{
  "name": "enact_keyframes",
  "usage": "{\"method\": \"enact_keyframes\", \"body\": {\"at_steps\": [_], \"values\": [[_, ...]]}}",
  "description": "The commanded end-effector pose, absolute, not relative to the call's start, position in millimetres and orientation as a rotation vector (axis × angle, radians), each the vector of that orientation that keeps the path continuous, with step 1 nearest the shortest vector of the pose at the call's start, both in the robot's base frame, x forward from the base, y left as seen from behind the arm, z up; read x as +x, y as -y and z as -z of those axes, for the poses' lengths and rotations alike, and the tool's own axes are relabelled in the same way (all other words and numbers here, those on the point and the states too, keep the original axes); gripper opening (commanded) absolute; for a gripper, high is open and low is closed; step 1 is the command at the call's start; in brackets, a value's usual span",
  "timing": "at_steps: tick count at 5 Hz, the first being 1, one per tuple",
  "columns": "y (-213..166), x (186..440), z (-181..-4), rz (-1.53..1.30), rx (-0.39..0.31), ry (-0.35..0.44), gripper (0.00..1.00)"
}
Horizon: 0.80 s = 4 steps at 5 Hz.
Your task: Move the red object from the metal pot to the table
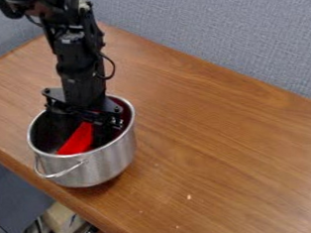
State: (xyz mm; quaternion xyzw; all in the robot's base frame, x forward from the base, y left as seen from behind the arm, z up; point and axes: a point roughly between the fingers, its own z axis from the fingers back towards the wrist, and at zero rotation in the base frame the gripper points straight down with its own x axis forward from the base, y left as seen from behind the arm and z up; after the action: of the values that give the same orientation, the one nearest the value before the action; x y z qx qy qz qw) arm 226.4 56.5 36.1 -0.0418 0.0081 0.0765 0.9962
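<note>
The black robot arm (70, 44) comes in from the upper left corner and drops almost straight down over the metal pot (83, 152), its linked segments stacked one above the other with a slight lean toward the right as they descend. The wrist sits level with the pot's rim, and the gripper (81, 124) points straight down into the pot's mouth, so that its lower part is sunk below the rim and lost in the dark interior. Its fingers appear spread apart on either side of the red object (78, 139), though the shadow inside the pot hides whether they truly pinch it, so I cannot tell for certain if it is gripped. The red object lies inside the pot, slanting from beneath the gripper down toward the pot's near left wall, with only its lower stretch showing bright against the dark inner wall. The pot stands tilted to the left on the table (236, 143) near the front left edge, its thin wire handle (60, 167) hanging down against the near side of the shiny wall. The brown wood-grain surface stretches away to the right and behind the pot, with a grey wall beyond.
</note>
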Motion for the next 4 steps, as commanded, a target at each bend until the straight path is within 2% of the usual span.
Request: {"method": "enact_keyframes", "body": {"at_steps": [1, 4], "values": [[-57, 229, -38.7, -0.098, -0.077, -0.009, 1.00], [-34, 242, -41.2, 0.008, -0.077, -0.010, 1.00]]}}
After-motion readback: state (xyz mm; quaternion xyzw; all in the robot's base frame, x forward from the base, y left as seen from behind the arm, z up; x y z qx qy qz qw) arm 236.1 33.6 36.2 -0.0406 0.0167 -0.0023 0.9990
